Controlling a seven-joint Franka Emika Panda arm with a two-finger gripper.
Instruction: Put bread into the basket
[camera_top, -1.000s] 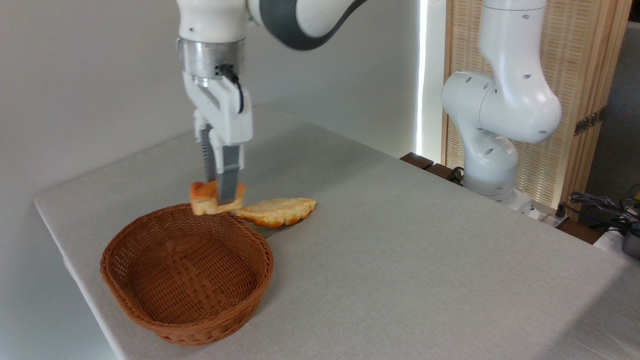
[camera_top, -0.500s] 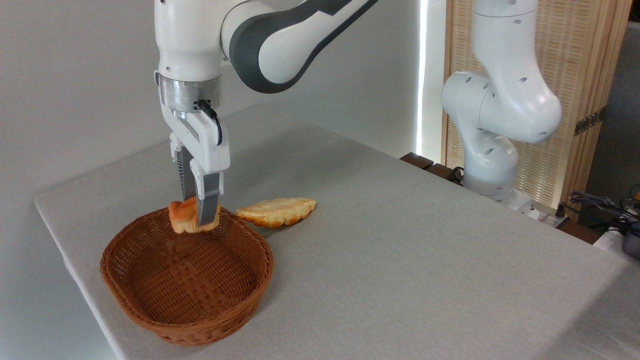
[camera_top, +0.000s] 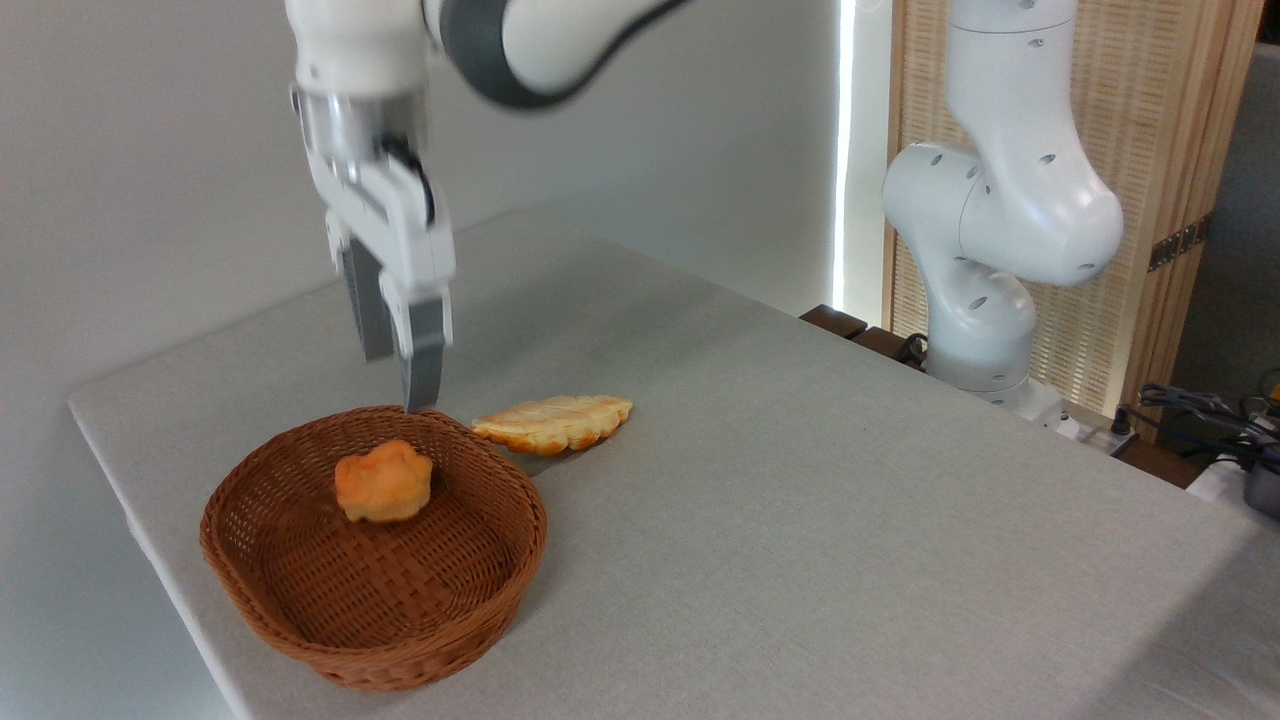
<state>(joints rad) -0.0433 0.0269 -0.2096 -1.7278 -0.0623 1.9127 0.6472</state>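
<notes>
The bread (camera_top: 383, 483) lies inside the basket (camera_top: 300, 625), on the woven floor toward the 12 o'clock side, a little off centre and apart from the rim. Above it hangs the end effector (camera_top: 398, 375), blurred by motion, its two fingers parted with a clear gap between them and nothing in their grip. Its tips sit just over the basket's far rim, around 1 o'clock from the bread.

At 2 o'clock from the basket, just outside the rim on the table (camera_top: 800, 500), rests a paler pastry (camera_top: 553, 423); it is not touching the basket as far as I can tell.

By my reading the bread is delivered, and what is left is a clean retreat. To do that well, I would lift straight up before swinging sideways, so the lower finger clears the wicker rim instead of hooking it and dragging the basket. Keeping the fingers spread and steering away from the 2 o'clock side would also spare the pastry a knock. The bread looks settled and unlikely to roll.
</notes>
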